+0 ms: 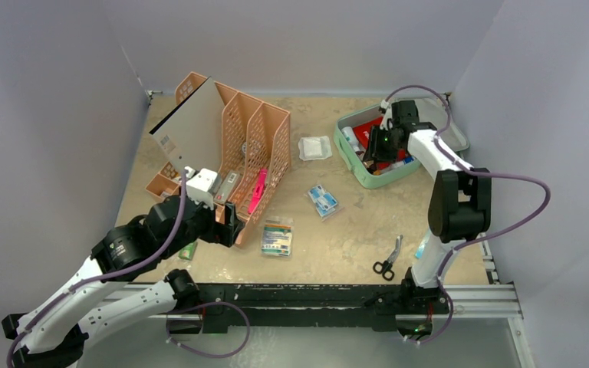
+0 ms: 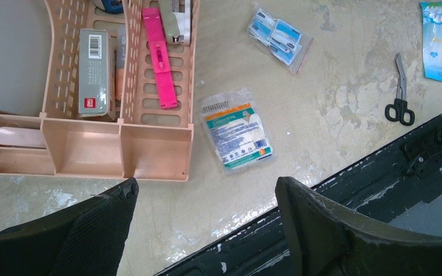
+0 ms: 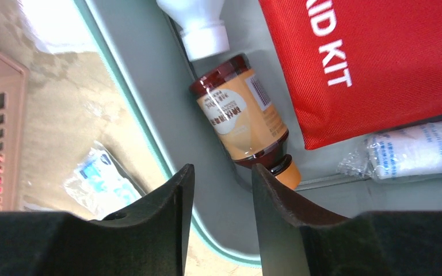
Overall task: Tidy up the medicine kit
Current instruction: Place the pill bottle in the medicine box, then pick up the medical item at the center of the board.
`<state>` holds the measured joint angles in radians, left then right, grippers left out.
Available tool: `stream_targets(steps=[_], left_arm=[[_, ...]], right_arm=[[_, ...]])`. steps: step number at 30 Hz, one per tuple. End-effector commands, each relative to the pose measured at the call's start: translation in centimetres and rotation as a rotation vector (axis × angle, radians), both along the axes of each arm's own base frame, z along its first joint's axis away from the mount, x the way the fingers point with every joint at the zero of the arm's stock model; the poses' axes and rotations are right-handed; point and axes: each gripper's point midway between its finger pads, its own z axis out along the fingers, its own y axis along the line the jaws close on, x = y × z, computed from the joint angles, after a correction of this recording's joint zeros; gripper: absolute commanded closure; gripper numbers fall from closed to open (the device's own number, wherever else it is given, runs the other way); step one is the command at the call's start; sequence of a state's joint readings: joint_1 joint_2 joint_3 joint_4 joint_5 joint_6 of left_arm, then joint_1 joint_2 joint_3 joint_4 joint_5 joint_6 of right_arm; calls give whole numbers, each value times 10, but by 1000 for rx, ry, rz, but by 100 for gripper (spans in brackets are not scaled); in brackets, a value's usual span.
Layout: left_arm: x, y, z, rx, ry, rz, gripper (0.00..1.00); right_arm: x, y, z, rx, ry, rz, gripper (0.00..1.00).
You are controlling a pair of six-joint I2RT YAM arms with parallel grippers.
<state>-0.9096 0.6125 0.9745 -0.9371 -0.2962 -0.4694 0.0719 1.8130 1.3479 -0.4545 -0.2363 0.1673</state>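
Note:
The mint-green medicine kit (image 1: pixel 357 175) lies open at the back right, its grey-lined wall (image 3: pixel 144 75) filling the right wrist view. Inside it lie a red first aid pouch (image 3: pixel 380 63), a brown bottle with an orange label (image 3: pixel 242 115), a white bottle (image 3: pixel 198 23) and a wrapped gauze roll (image 3: pixel 414 152). My right gripper (image 3: pixel 221 168) hangs over the kit's near-left corner, open, with nothing between its fingers; a small orange item lies just beyond the right finger. My left gripper (image 2: pixel 206 183) stands wide open and empty above the table's left part, before the orange rack (image 2: pixel 86 149).
On the table lie a green-printed gauze packet (image 2: pixel 236 129), a bag of blue packets (image 2: pixel 279 37), black-handled scissors (image 2: pixel 400 98), a light blue pouch (image 2: pixel 440 40) and a white packet (image 1: pixel 315 148). The rack (image 1: pixel 230 146) holds a pink item (image 2: pixel 160 57) and small boxes.

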Motion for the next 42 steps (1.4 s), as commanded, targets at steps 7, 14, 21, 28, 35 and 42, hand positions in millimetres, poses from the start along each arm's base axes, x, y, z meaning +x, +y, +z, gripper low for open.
stream_targets(steps=[7,14,21,28,35,42], left_arm=[[7,7,-6,50,-40,12,11],[4,13,-13,32,-61,21,11],[3,15,-12,19,-72,23,11],[2,17,-12,12,-72,32,11],[2,21,-10,4,-86,44,11],[3,19,-11,17,-80,37,11]], right_arm=[[41,-2,78,16,-226,-105,59],[94,14,77,133,-329,-150,53],[131,5,53,142,-380,-275,82],[153,11,29,145,-360,-248,82],[160,31,11,179,-323,-178,82],[153,60,4,191,-311,-86,82]])
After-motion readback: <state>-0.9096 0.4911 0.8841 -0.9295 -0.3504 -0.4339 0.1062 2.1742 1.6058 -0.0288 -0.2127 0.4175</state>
